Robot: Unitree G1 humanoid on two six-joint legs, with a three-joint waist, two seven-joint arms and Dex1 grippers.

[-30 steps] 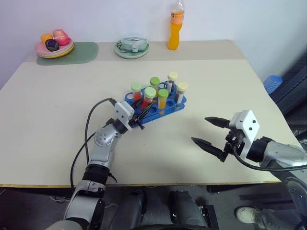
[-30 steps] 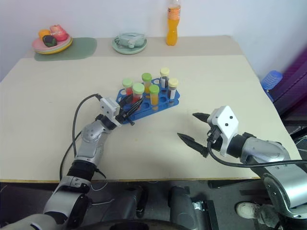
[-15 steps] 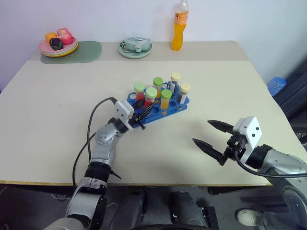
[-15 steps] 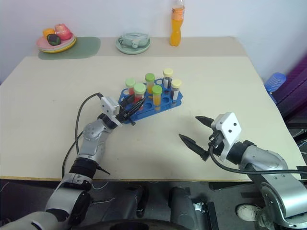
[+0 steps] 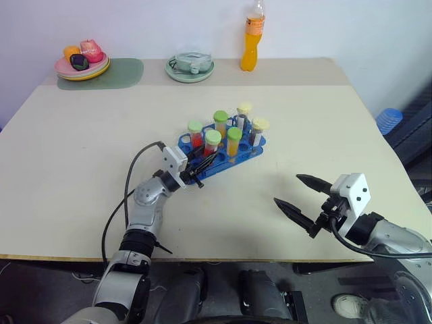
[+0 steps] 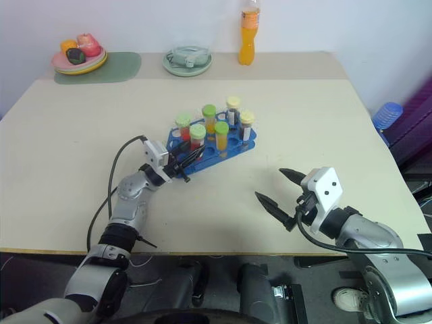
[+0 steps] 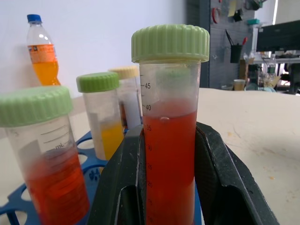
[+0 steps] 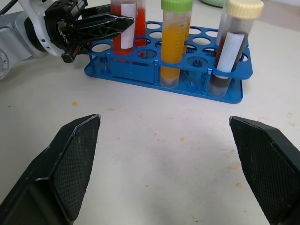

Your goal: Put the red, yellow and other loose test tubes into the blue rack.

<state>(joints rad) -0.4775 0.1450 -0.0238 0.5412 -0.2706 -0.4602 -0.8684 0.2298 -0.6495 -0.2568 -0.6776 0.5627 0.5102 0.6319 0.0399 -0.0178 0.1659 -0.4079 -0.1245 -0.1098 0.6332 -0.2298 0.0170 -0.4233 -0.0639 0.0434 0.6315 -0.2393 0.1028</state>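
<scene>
Red-liquid test tube [image 7: 169,140], light green cap, held between the closed fingers of the left end effector [image 7: 171,187]: printed graduation scale on the clear wall, numerals 45, 40 and 35 legible from top down; lower numerals sit behind the liquid and are not legible.

Neighbouring red-liquid tube [image 7: 47,159] in the blue rack [image 7: 89,168]: graduation lines with the unit mark "mL" faintly legible.

White paper labels on a red-liquid tube and the brown-liquid tubes [image 8: 229,47]: no writing can be made out.

Orange drink bottle [image 7: 43,56]: label band present, text not legible.
</scene>
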